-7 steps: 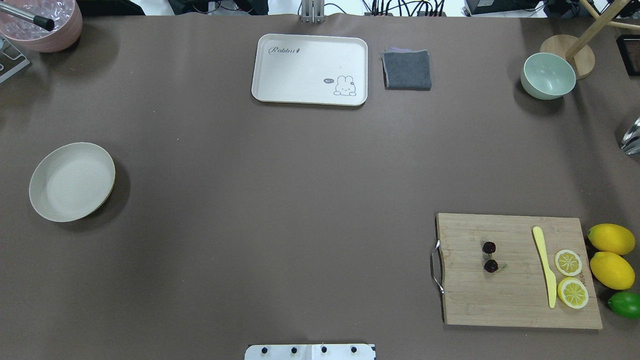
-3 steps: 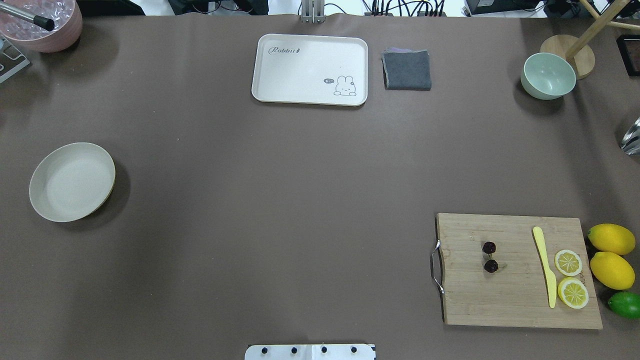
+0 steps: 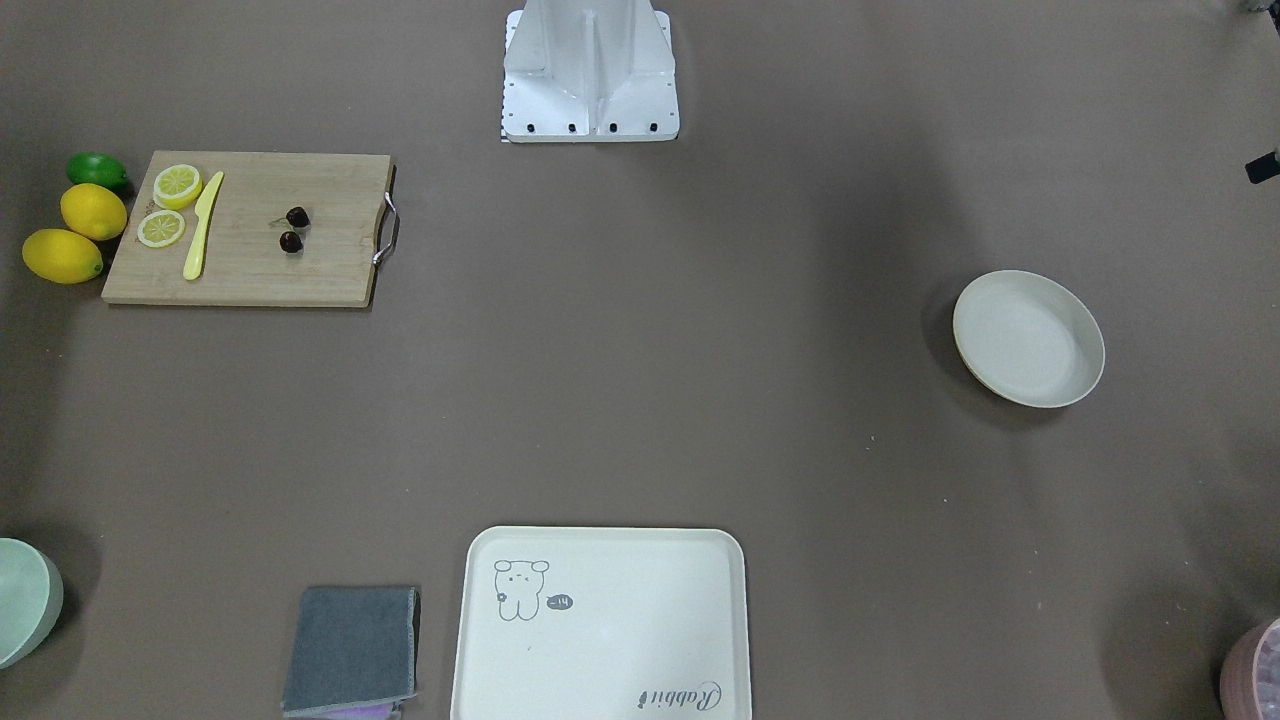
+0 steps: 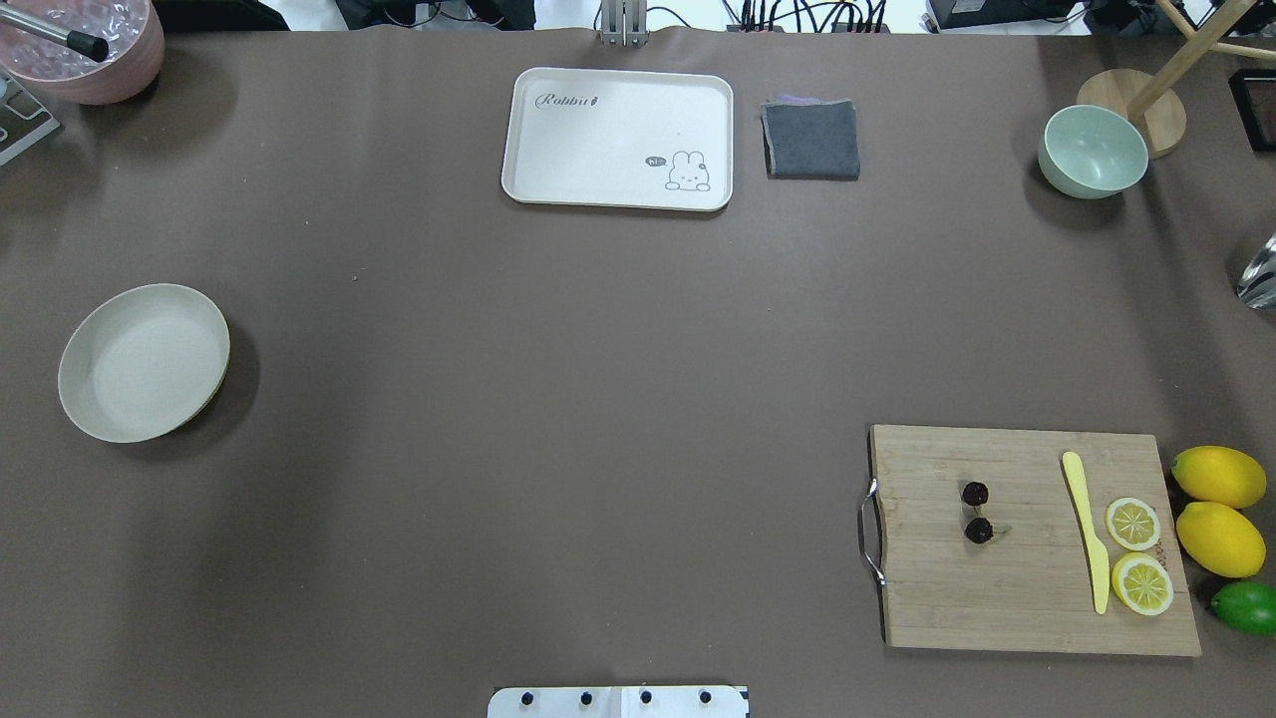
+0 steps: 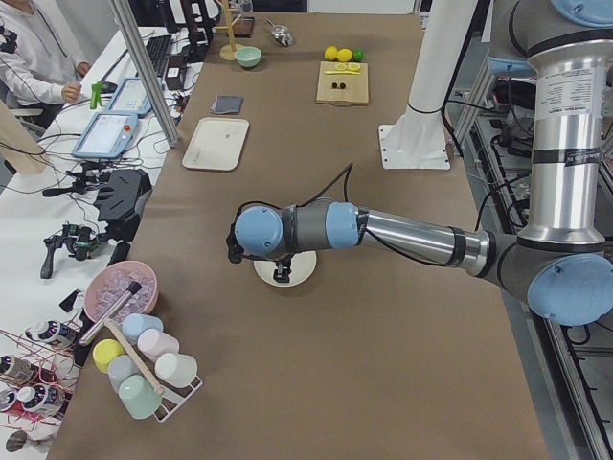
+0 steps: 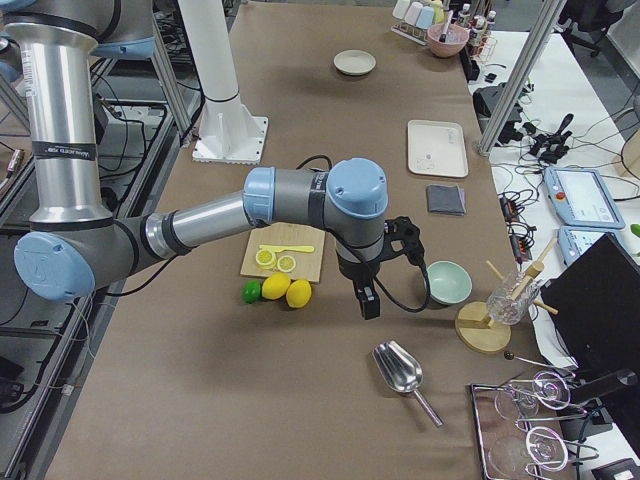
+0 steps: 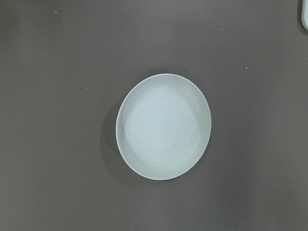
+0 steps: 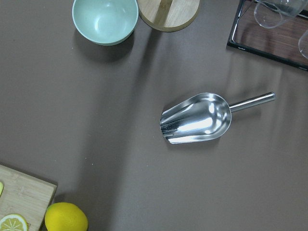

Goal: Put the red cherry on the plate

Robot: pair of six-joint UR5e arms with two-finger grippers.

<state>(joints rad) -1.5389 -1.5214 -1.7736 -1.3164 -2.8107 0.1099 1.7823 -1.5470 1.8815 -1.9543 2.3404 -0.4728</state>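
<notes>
The red cherry (image 4: 977,512), a pair of tiny dark fruits, lies on the wooden cutting board (image 4: 997,598) at the near right, also seen as the cherry (image 3: 293,229) from the front. The plate (image 4: 145,362) sits empty at the far left of the table; in the left wrist view the plate (image 7: 163,126) lies directly below. My left gripper (image 5: 280,277) hangs over the plate (image 5: 305,271). My right gripper (image 6: 368,302) hovers beyond the lemons, right of the board. I cannot tell whether either is open or shut.
On the board lie a yellow knife (image 4: 1087,529) and two lemon slices (image 4: 1133,524). Two lemons (image 4: 1218,477) and a lime (image 4: 1246,606) sit beside it. A rabbit tray (image 4: 618,138), grey cloth (image 4: 810,140), green bowl (image 4: 1093,152) stand at the back. A metal scoop (image 8: 195,119) lies at the right.
</notes>
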